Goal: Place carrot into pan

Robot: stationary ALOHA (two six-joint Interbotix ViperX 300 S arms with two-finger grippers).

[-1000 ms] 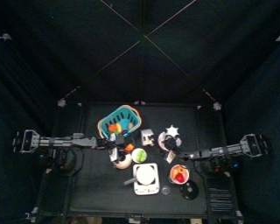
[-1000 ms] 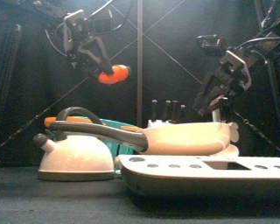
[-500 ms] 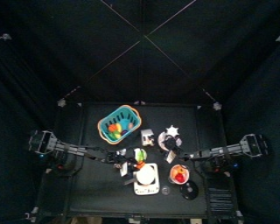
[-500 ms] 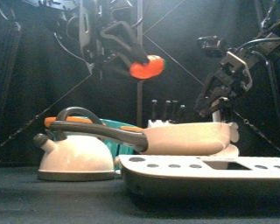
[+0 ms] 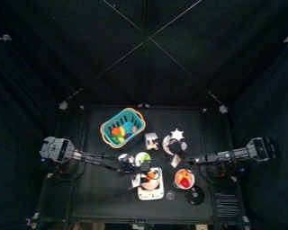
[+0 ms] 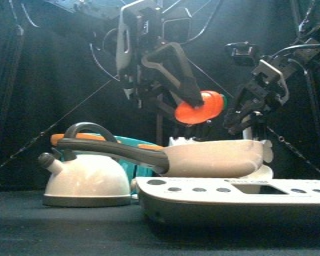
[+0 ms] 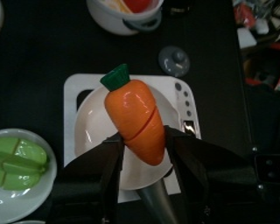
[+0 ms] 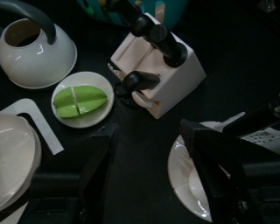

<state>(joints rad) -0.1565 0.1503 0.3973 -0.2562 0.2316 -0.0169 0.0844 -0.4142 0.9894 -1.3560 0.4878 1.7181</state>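
Note:
My left gripper is shut on the carrot, a small orange piece with a green top. It holds the carrot in the air directly over the pan, a whitish round pan with a dark grey handle, on a white square stove. In the front view the carrot hangs from the left gripper above the pan. In the top view the left gripper is over the pan at the table's front middle. My right gripper is open and empty, at rest at the right.
A teal basket stands at the back left. A white kettle stands front left. A knife block, a white dish with green and a red-orange bowl stand around the pan.
My left gripper has carried the carrot to the right, from the basket side to over the pan, and lower. The right arm has not moved.

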